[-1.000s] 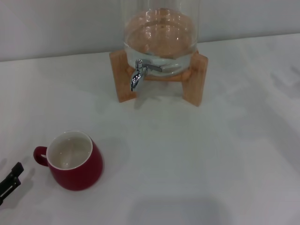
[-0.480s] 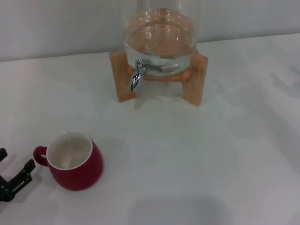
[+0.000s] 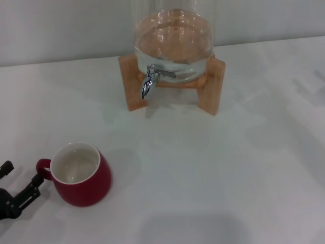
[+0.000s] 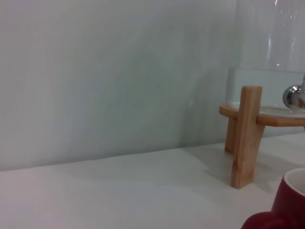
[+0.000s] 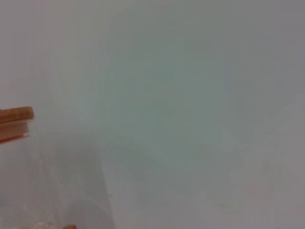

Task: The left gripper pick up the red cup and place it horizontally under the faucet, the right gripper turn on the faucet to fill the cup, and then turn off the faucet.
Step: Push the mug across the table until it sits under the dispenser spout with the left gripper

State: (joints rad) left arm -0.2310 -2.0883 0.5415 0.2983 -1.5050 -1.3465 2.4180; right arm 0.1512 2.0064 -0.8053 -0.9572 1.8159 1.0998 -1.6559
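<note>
The red cup (image 3: pixel 80 175) stands upright on the white table at the front left, cream inside showing, its loop handle (image 3: pixel 42 167) pointing left. My left gripper (image 3: pixel 21 176) comes in at the lower left edge, open, with one fingertip (image 3: pixel 36 181) right beside the handle and the other farther left. Nothing is held. The chrome faucet (image 3: pixel 148 84) sticks out of the glass dispenser (image 3: pixel 172 40) at the back centre, lever lying sideways. In the left wrist view, the cup's rim and handle (image 4: pixel 282 210) sit close and the faucet (image 4: pixel 295 96) is farther off. My right gripper is out of view.
The dispenser rests on a wooden stand (image 3: pixel 210 86) whose legs flank the faucet; one leg (image 4: pixel 246 136) shows in the left wrist view. A pale wall runs behind the table. The right wrist view shows only wall and a wooden edge (image 5: pixel 15 124).
My left gripper has moved in from the lower left edge toward the cup's handle, and its fingers have stayed open. Cup and faucet have not moved.
</note>
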